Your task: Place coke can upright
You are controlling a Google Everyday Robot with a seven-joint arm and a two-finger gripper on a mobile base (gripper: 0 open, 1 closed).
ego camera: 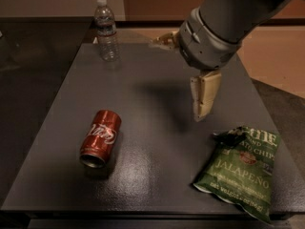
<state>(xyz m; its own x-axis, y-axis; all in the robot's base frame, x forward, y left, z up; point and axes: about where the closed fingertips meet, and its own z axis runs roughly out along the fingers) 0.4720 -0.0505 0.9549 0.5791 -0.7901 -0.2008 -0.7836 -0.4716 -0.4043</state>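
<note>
- Can (pixel 101 138) lies on its side on the desk (pixel 157 190), silver end toward the camera, script facing up.
- Nothing touches the can; bare desk all round it.
- Pincer (pixel 201 112) hangs off the grey arm (pixel 217 30), right of the can and a bit further back, well apart from it, pointing down.
- Pincer looks to be above the desk surface, not touching it; shadow on the desk between it and the can.
- Pincer state: spread wide open. Nothing visibly in it.
- Bottle (pixel 106 30) upright, far behind the can near the desk's back edge. Not part of the task.
- Chip bag (pixel 240 168) flat on the desk, right of the can and slightly nearer the camera, just below the pincer.
- Progress: early, reach phase by my read. No grasp made, can not lifted, not turned.
- Left to do: bring the pincer over to the can, grip it across the body, lift, rotate to vertical, set it down on one end, let go.
</note>
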